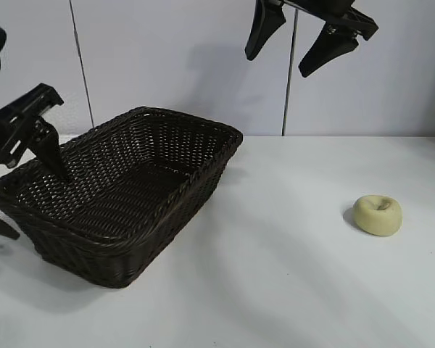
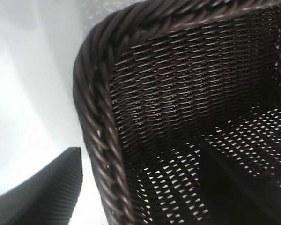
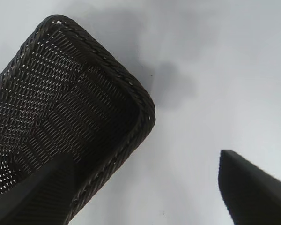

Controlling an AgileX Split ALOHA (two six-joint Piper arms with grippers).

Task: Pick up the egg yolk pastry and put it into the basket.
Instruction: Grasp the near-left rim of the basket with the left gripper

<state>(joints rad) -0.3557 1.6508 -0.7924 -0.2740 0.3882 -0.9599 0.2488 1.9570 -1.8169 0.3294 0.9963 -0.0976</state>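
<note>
The egg yolk pastry (image 1: pixel 377 214), a small pale yellow bun with a dimpled centre, lies on the white table at the right. The dark woven basket (image 1: pixel 175 217) stands at the left and holds nothing. High above the table, between basket and pastry, my right gripper (image 1: pixel 278 64) hangs open with nothing in it. In the right wrist view the right gripper (image 3: pixel 145 190) looks down past the basket's corner (image 3: pixel 141 101); the pastry is out of that view. My left gripper (image 1: pixel 30 199) is open astride the basket's left rim (image 2: pixel 99 140), one finger inside and one outside.
A white wall with vertical seams closes off the table's back edge (image 1: pixel 348 135). Bare white tabletop (image 1: pixel 275 275) stretches between the basket and the pastry and along the front.
</note>
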